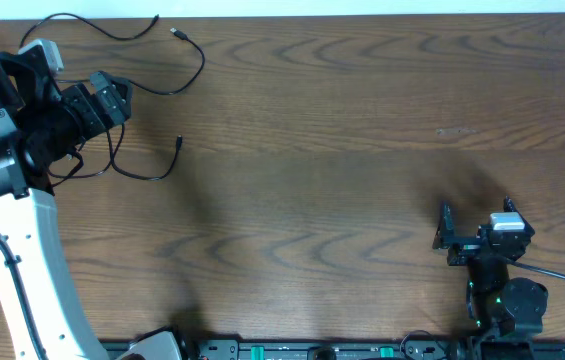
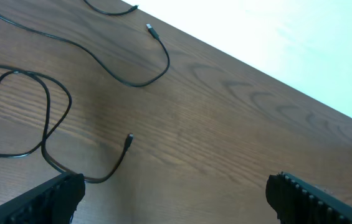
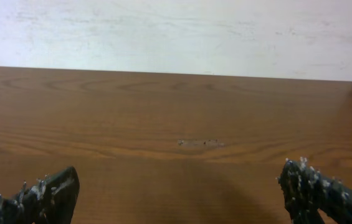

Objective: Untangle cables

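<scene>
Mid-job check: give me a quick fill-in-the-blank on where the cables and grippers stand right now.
1. The two cables in view, the upper cable and the lower cable, are both ___ in colour.
2. The left gripper is near them with its jaws ___.
3. The right gripper, far from both cables, is open and holds ___.

Missing words: black; open; nothing.
</scene>
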